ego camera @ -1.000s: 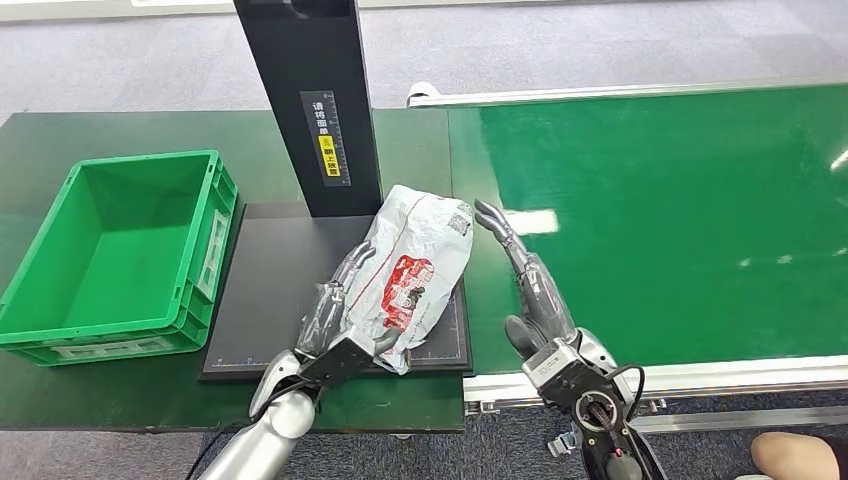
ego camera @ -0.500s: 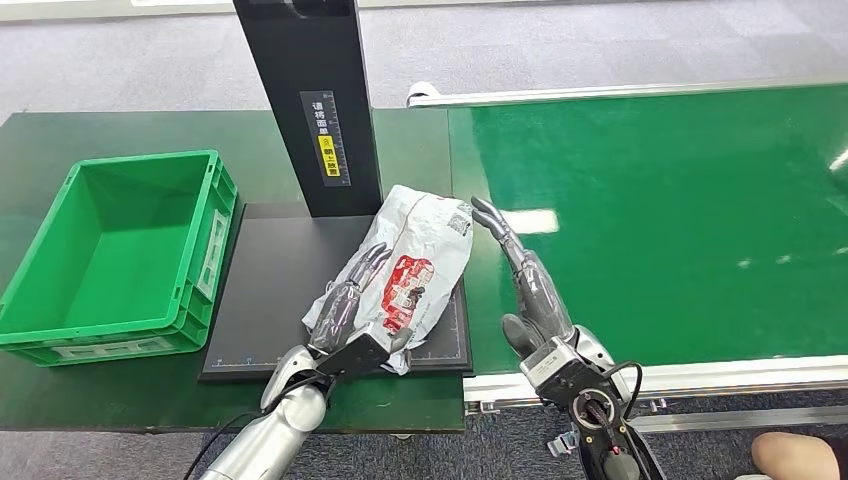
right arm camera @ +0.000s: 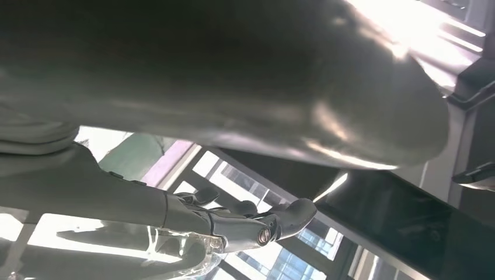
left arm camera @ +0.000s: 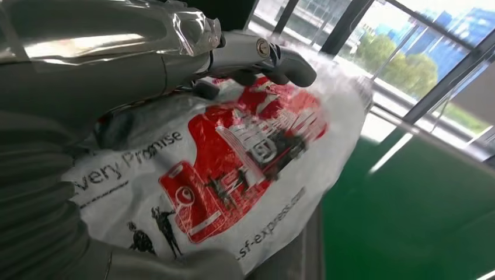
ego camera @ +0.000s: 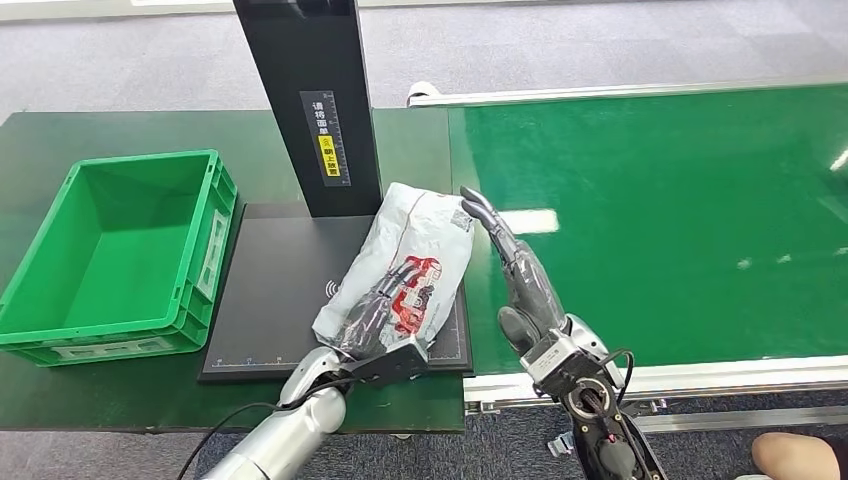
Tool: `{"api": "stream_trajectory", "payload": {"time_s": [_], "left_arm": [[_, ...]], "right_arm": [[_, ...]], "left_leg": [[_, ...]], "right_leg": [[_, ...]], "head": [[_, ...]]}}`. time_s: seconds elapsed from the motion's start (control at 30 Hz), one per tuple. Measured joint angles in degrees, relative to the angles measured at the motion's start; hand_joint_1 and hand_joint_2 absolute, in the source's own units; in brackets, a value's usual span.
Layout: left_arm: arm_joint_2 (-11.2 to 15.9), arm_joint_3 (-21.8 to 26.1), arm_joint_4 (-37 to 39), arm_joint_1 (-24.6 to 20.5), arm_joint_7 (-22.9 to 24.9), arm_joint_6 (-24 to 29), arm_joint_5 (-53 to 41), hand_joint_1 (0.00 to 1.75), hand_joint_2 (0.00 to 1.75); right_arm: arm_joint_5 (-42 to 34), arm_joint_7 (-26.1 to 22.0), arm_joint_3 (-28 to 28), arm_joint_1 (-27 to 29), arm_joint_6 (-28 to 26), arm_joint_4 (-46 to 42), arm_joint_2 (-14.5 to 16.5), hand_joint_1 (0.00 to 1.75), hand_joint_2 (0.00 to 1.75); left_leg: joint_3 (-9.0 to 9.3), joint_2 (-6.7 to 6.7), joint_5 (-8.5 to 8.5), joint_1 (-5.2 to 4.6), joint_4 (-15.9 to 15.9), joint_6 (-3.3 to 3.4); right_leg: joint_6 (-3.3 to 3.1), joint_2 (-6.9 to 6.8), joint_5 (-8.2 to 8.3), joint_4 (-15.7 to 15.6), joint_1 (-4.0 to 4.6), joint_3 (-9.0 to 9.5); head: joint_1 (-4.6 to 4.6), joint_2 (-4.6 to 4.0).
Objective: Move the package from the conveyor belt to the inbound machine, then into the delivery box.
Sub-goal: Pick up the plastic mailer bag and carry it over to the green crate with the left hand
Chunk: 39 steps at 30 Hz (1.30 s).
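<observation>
Since a second ago the left hand (ego camera: 385, 315) has slid from the package's 9 o'clock edge onto its top, and the right hand (ego camera: 520, 270) has barely moved, its fingertips still at the package's 2 o'clock corner. The package (ego camera: 405, 275), a white bag with red print, lies tilted on the inbound machine's black plate (ego camera: 280, 290), long axis 1 to 7 o'clock, base of the black post (ego camera: 310, 100) at its 11. The left hand has fingers stretched flat over the red print, thumb over the near edge at 6; in the left wrist view the fingers (left arm camera: 257, 52) press the bag (left arm camera: 233, 157). The right hand is spread, fingers straight, holding nothing, over the conveyor belt (ego camera: 680, 200) edge at the package's 3 o'clock. The green delivery box (ego camera: 215, 215) sits at 9 o'clock of the plate, just beside it.
</observation>
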Motion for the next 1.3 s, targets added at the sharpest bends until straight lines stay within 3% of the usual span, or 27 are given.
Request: {"api": "stream_trajectory", "payload": {"time_s": [0.13,0.27,0.3,1.0,1.17,1.3], "left_arm": [[-0.4,-2.1,5.2,-1.7,1.9,1.0,-2.9,1.16,1.75],[-0.5,-3.3,7.9,-3.2,2.2,1.1,-3.6,1.71,1.75],[-0.6,-3.4,8.4,-3.5,2.3,1.1,-3.7,1.73,1.75],[-1.3,-4.5,12.3,-5.6,3.1,1.6,-4.1,1.75,1.75],[-1.1,-3.9,11.4,-4.7,-0.3,7.4,-1.7,1.75,1.75],[0.6,-1.7,2.8,-2.1,-2.4,14.1,0.8,1.75,1.75]], "right_arm": [[-0.5,-1.0,0.6,0.0,0.0,0.3,0.0,0.00,0.00],[-0.6,-1.0,1.0,0.0,0.0,0.4,0.0,0.00,0.00],[-0.6,-1.0,1.0,0.0,0.0,0.4,0.0,0.00,0.00],[-1.1,-1.1,1.4,0.0,-0.7,0.5,0.0,0.00,0.00],[-1.1,-0.9,1.4,0.4,-1.6,0.5,-0.1,0.00,0.00],[-1.0,-0.7,1.3,1.3,-2.9,0.4,-0.4,0.00,0.00]], "left_leg": [[0.02,-0.04,0.00,0.00,0.0,0.00],[0.14,-0.13,0.00,0.00,0.0,0.00],[0.17,-0.13,0.00,0.00,0.0,0.00],[0.63,-0.16,-0.01,-0.01,0.0,0.00],[0.61,-0.12,-0.01,0.00,0.0,0.00],[0.43,-0.07,0.00,0.01,0.0,0.00]], "right_leg": [[0.00,-0.02,0.00,0.0,0.00,0.05],[0.00,-0.07,-0.01,0.0,0.00,0.21],[0.00,-0.08,-0.01,0.0,0.00,0.25],[0.00,-0.11,-0.02,0.0,-0.01,0.73],[0.00,-0.10,-0.01,0.0,-0.01,0.65],[-0.01,-0.08,-0.01,0.0,0.01,0.44]], "head": [[-0.01,-0.01],[0.00,-0.01],[0.00,-0.01],[0.00,-0.01],[0.00,-0.01],[-0.01,0.00]]}}
